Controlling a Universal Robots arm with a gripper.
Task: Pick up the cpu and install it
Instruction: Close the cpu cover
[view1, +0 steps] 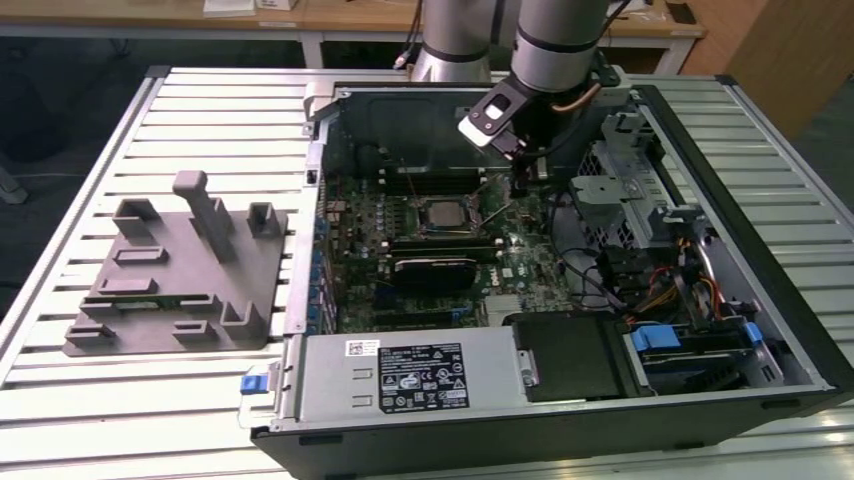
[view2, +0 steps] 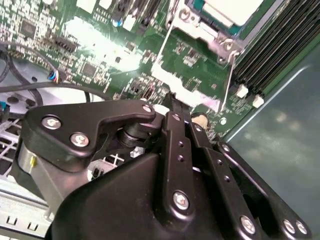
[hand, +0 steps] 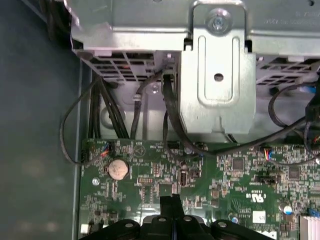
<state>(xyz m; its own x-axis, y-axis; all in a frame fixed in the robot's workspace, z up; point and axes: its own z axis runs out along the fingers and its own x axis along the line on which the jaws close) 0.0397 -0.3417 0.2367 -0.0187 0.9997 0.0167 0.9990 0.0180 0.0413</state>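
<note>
Pale metal slats form the table (view1: 174, 110), and on it lies an open computer case (view1: 747, 300) with its side panel off. A grey arm (view1: 561, 45) reaches down into the case from the far side. On the exterior view's left, apart from the case, sits a grey plastic fixture tray (view1: 160, 300) with upright posts. The power supply (view1: 400, 380) at the case's near edge carries a black label and a small white sticker, both printed. A green motherboard (view1: 521, 265) covers the case floor. The gripper (view1: 523, 182) hangs just above the board, its black fingertips (hand: 172, 200) pressed together with nothing between them in both wrist views (view2: 171, 100). The cpu (view1: 441, 213), silver-topped, seems to sit in its socket frame near the middle of the board, just beside the gripper toward the exterior view's left; the second wrist view shows its pale top (view2: 232, 9) beyond the fingers. A coin cell (hand: 118, 169) sits on the board near the drive cage
</note>
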